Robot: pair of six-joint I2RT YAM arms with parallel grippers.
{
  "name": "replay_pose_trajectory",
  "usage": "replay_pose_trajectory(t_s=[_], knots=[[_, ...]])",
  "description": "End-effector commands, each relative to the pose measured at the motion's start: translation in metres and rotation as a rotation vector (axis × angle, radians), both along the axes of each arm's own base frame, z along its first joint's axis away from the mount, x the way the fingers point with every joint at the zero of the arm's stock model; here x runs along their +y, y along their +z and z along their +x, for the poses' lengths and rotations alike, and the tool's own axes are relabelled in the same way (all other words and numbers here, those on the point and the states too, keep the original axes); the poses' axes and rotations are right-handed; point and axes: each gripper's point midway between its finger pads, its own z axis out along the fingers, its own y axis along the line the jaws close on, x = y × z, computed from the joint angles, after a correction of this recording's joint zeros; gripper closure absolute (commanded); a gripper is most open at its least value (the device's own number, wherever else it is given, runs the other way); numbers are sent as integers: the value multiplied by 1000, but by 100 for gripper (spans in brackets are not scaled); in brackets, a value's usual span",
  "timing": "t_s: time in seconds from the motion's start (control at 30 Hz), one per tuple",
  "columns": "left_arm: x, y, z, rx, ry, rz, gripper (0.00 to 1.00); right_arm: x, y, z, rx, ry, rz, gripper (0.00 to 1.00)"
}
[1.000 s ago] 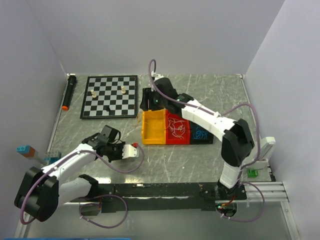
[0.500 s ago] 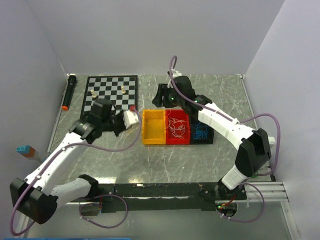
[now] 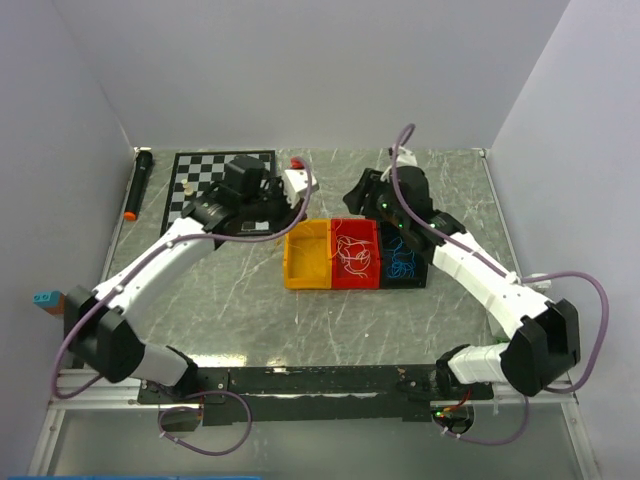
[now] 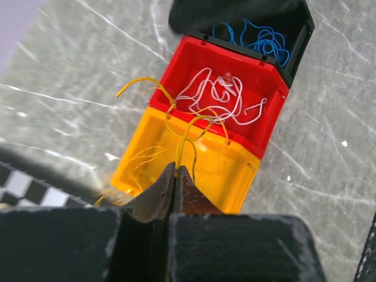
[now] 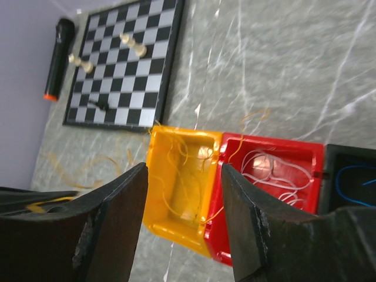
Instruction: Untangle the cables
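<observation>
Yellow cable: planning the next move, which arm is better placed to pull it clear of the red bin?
Probably left: the left gripper is shut on the yellow cable; the right gripper is open and empty.

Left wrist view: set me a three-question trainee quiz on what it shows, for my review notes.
1. True or false: the left arm's fingers are shut on a yellow cable.
2. Which bin holds the white cables? A yellow; B red; C black.
3. Fill in: the black bin holds ___ cables.
Key: 1 true; 2 B, the red bin; 3 blue, the blue cables.
</observation>
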Motion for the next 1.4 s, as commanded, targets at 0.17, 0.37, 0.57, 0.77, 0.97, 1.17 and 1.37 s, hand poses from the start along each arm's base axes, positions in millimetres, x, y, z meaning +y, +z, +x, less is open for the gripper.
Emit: replay_pose_trajectory(t_s=[0.17,0.37,0.57,0.77,0.97,1.17,1.37], knots=[[-23,-22,6,87,13,-70,99,-25,27,8,-87,-63,77,39],[-19,-89,-2,203,28,30,99,-21,22,11,-80,-49,77,39],[-30,-124,-7,246,13,99,98,-19,26,9,-97,-35,85,39],[-38,-131,11,318,68,132,93,-18,21,9,-89,-20,66,36],[-32,-129,10,375,129,159,15,-21,30,6,-108,-16,58,29],[-29,-79,11,375,117,154,3,-26,44,2,-132,-29,59,26],[-3,-66,-7,439,176,235,3,-35,54,-5,-139,-46,60,25]])
